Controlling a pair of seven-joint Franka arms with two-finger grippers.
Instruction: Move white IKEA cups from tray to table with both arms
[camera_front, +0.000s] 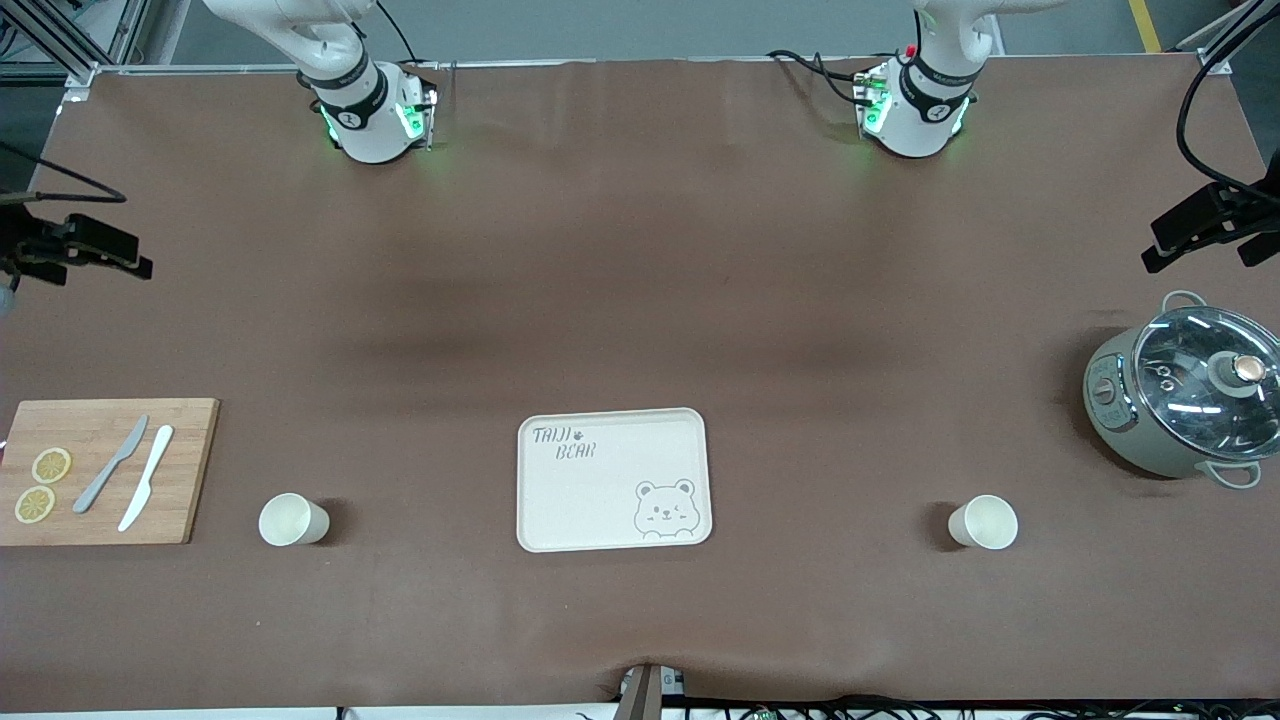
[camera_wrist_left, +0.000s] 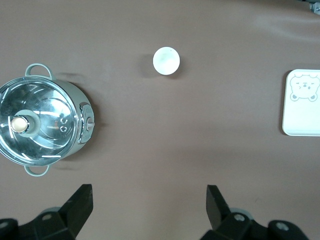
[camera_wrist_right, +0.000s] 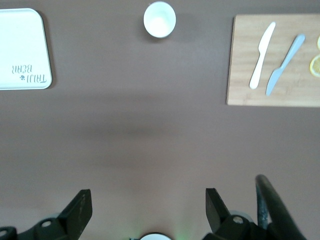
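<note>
Two cream-white cups stand upright on the brown table, one (camera_front: 293, 520) toward the right arm's end and one (camera_front: 983, 522) toward the left arm's end. The bear-printed tray (camera_front: 600, 500) lies between them. Both arms' hands are at the side edges of the front view; their bases show too. In the left wrist view my left gripper (camera_wrist_left: 149, 192) is open and empty, high over bare table, well apart from its cup (camera_wrist_left: 166, 60). In the right wrist view my right gripper (camera_wrist_right: 147, 195) is open and empty, high over bare table near its base, well apart from its cup (camera_wrist_right: 159, 19).
A grey-green pot with a glass lid (camera_front: 1180, 400) stands at the left arm's end, also in the left wrist view (camera_wrist_left: 42, 125). A wooden board (camera_front: 190, 470) with two knives and lemon slices lies at the right arm's end. My black grippers hang open over both table ends.
</note>
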